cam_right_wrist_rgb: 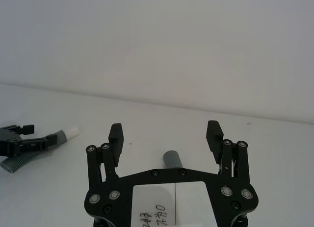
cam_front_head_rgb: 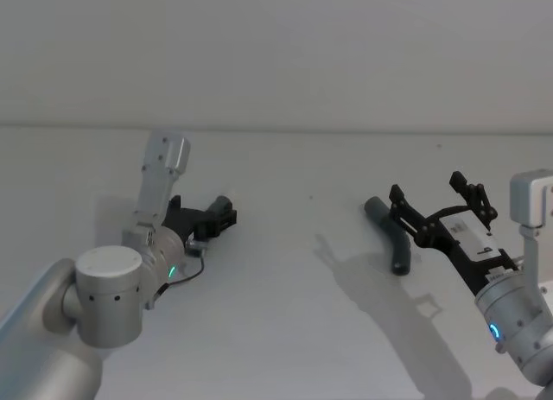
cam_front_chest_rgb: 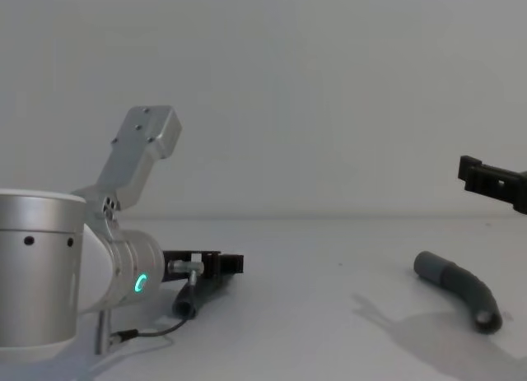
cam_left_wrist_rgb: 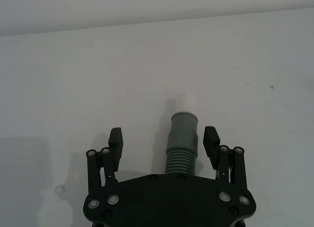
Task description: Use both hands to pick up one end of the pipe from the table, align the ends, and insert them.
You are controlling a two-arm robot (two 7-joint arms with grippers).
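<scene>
Two dark grey pipe pieces lie on the white table (cam_front_head_rgb: 285, 331). The left piece (cam_left_wrist_rgb: 182, 138) has a ribbed body, a smooth grey cuff and a white tip (cam_left_wrist_rgb: 187, 102). My left gripper (cam_left_wrist_rgb: 163, 138) is open and low around this piece, with its fingers on either side and a gap to each. The chest view shows the same gripper (cam_front_chest_rgb: 222, 264) just over that piece (cam_front_chest_rgb: 196, 296). The right piece (cam_front_head_rgb: 390, 236) lies curved on the table, its cuff end (cam_right_wrist_rgb: 171, 159) pointing away from the robot. My right gripper (cam_front_head_rgb: 432, 193) hovers open above it, apart from it.
A thin black cable (cam_front_chest_rgb: 156, 330) loops from the left arm's wrist to its gripper. A pale grey wall rises behind the table's far edge. Bare table (cam_front_chest_rgb: 329, 315) lies between the two pieces.
</scene>
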